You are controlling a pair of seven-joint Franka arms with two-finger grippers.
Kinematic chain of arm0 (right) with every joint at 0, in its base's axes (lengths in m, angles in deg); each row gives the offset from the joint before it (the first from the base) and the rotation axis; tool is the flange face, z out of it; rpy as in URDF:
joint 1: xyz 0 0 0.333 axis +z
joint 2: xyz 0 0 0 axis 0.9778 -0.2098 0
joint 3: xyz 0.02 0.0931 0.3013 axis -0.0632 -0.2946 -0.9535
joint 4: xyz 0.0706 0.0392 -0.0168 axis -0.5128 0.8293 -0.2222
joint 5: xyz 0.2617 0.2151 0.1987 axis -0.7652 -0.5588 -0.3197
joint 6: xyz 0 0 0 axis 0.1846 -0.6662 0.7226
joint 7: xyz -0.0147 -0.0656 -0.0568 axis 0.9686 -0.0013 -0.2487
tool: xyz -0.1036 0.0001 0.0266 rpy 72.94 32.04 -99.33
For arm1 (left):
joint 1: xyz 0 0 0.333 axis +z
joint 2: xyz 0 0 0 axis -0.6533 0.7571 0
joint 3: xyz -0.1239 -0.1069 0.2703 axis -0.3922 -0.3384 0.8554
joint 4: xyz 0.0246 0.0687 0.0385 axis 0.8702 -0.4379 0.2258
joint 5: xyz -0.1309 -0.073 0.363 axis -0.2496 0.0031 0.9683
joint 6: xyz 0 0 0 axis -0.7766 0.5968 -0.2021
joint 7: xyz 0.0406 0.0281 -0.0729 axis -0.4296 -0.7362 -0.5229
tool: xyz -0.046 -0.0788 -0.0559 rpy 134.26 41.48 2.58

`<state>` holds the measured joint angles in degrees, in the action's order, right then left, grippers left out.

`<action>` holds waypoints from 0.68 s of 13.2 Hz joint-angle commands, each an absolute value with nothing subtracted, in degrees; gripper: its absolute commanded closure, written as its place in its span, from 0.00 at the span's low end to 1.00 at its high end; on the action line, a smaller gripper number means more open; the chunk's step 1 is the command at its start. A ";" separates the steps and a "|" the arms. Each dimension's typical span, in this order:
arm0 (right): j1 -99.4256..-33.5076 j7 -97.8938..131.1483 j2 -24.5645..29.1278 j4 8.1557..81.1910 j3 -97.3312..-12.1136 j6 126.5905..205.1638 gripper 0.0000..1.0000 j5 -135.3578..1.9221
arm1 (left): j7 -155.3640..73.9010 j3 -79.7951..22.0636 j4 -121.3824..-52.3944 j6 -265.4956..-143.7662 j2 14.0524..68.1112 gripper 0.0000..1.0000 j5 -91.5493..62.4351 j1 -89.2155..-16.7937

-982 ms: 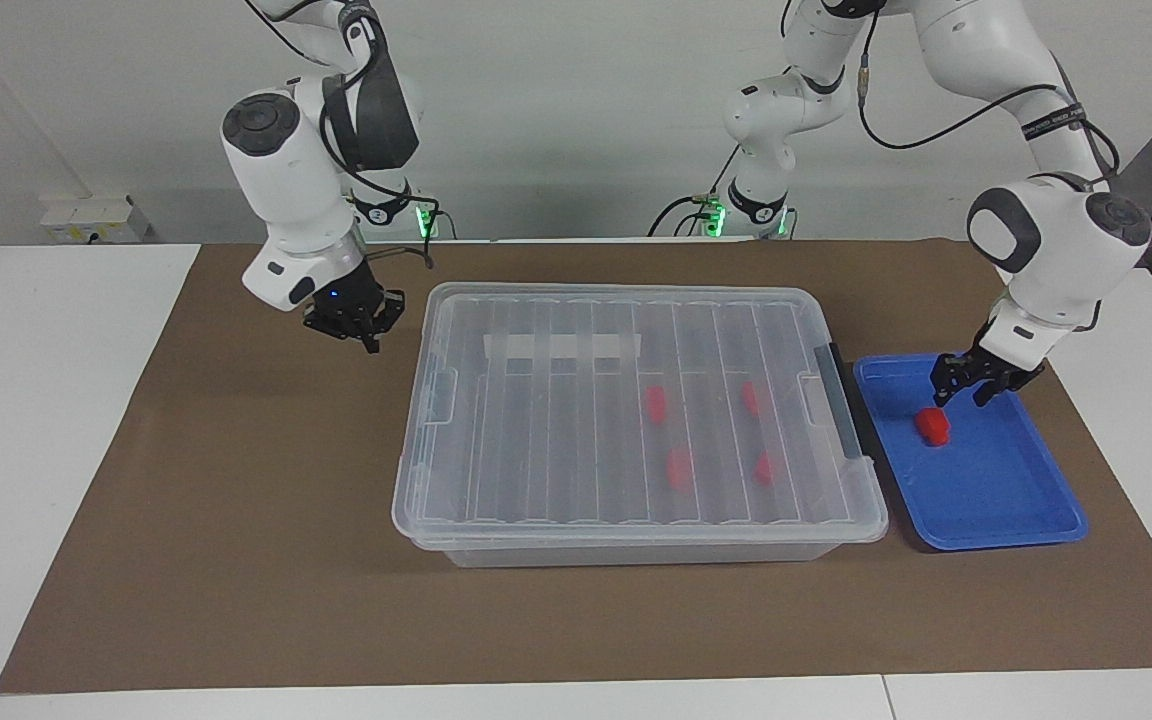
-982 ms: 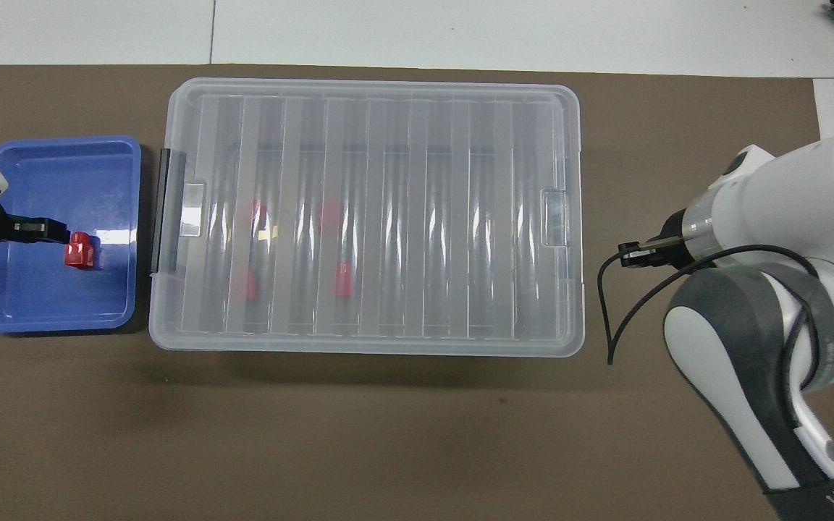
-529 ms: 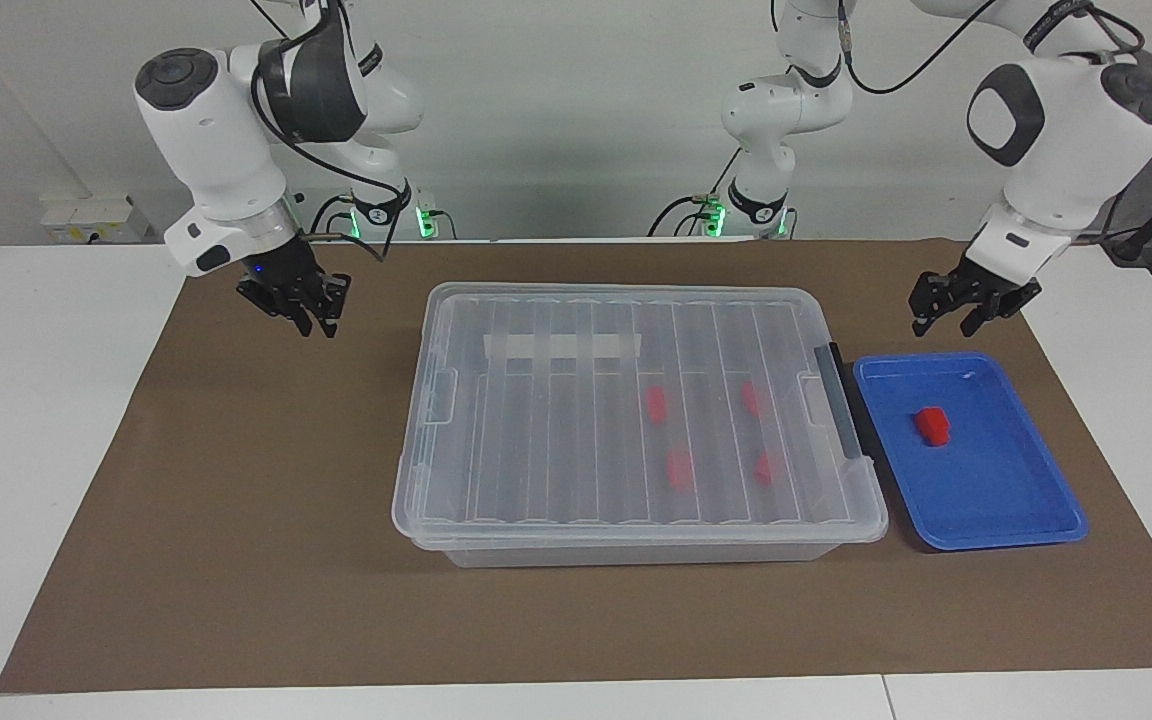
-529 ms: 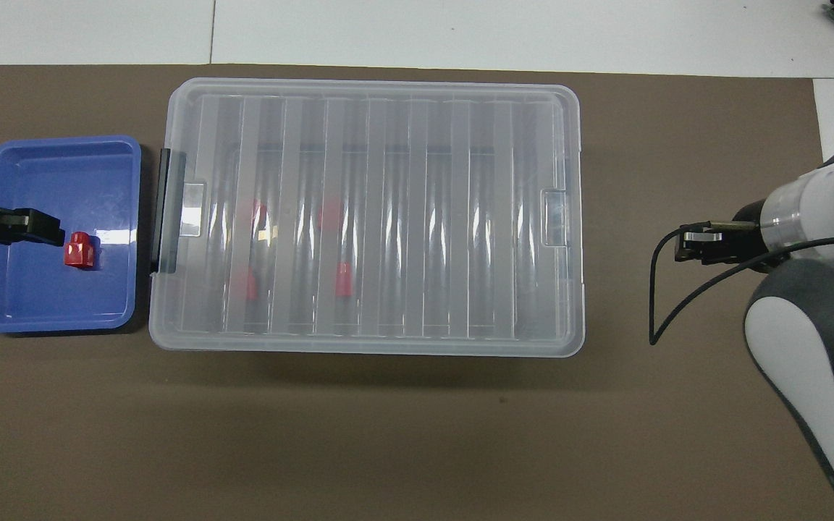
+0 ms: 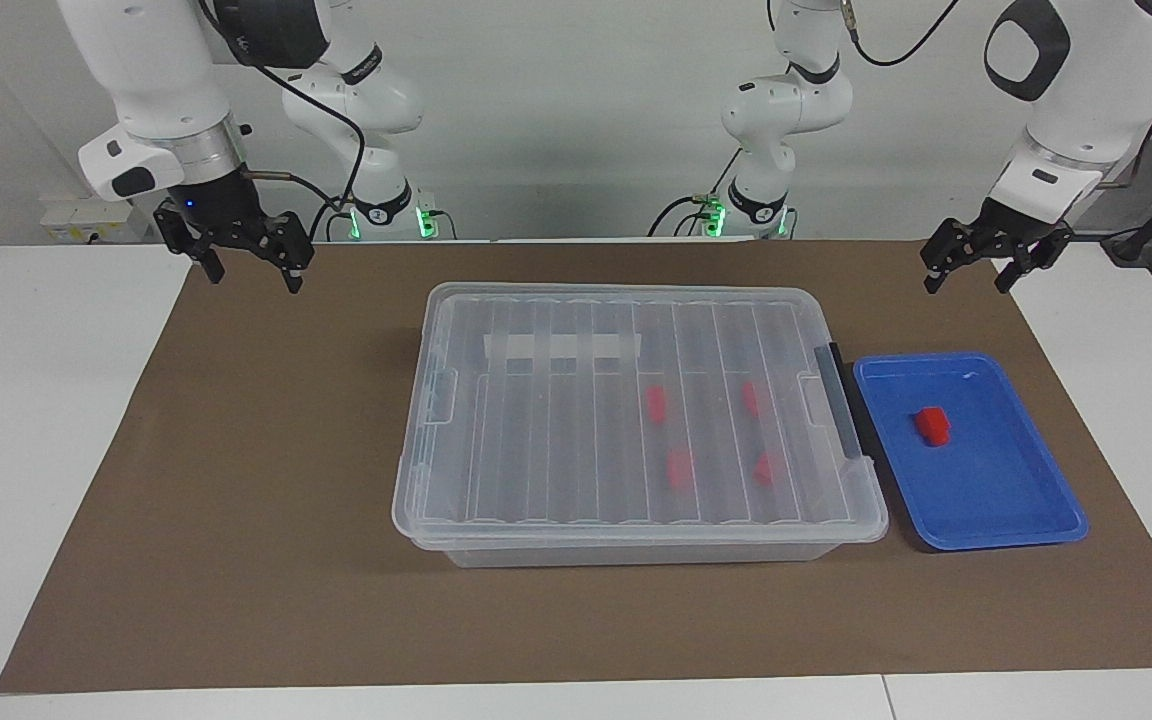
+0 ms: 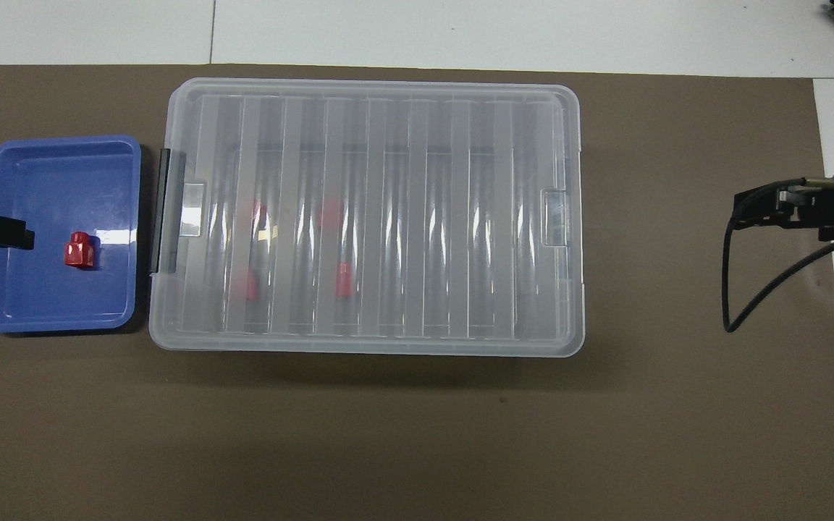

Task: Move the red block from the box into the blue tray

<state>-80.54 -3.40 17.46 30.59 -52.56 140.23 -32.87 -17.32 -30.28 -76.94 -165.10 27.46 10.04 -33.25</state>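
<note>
My left end effector (image 5: 981,265) hangs spread wide and empty, above the brown mat's edge. Below it, the red block (image 5: 932,425) lies in the blue tray (image 5: 1016,520), beside the lidded box (image 5: 636,420). My right end effector (image 5: 248,262) hangs spread, empty, well apart.

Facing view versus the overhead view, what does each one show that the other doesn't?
Only the facing view shows both arm bases, the white tape patch on the lid, and both jaws open: the left gripper and right gripper are raised, holding nothing. Only the overhead view shows mere gripper tips at its edges. Both show the closed box with four red blocks inside, and the red block in the blue tray.
</note>
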 commanded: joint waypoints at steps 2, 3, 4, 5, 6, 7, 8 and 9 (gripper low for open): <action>-81.32 -5.17 14.63 26.34 -52.88 136.44 0.00 -32.97 | -17.20 -30.06 -77.36 -165.12 26.98 0.00 9.09 -34.02; -81.41 -5.87 15.24 27.05 -52.88 135.91 0.00 -32.96 | -17.20 -30.06 -77.36 -165.04 26.98 0.00 9.00 -33.93; -81.32 -5.87 15.42 27.23 -52.88 135.56 0.00 -32.96 | -17.29 -29.97 -77.45 -164.78 26.89 0.00 9.00 -33.85; -81.32 -5.79 16.03 27.84 -52.88 134.60 0.00 -32.96 | -17.29 -29.97 -77.45 -164.95 26.89 0.00 9.08 -33.50; -81.32 -5.87 16.82 28.89 -52.97 133.98 0.00 -32.96 | -17.29 -29.97 -77.45 -164.86 26.89 0.00 9.09 -33.32; -81.32 -5.96 17.62 29.68 -52.97 134.06 0.00 -32.96 | -17.29 -29.97 -77.45 -164.86 26.89 0.00 9.09 -33.32; -81.32 -5.79 17.62 29.52 -52.97 134.41 0.00 -32.96 | -17.29 -29.97 -77.45 -164.86 26.89 0.00 9.09 -33.49; -81.32 -5.61 17.62 29.51 -52.97 134.32 0.00 -32.96 | -17.29 -29.97 -77.45 -164.86 26.89 0.00 9.09 -33.67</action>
<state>-81.03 -4.34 16.17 28.12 -52.58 134.46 -32.87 -17.32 -30.16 -76.94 -165.10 27.46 9.99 -33.53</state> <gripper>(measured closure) 0.000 0.000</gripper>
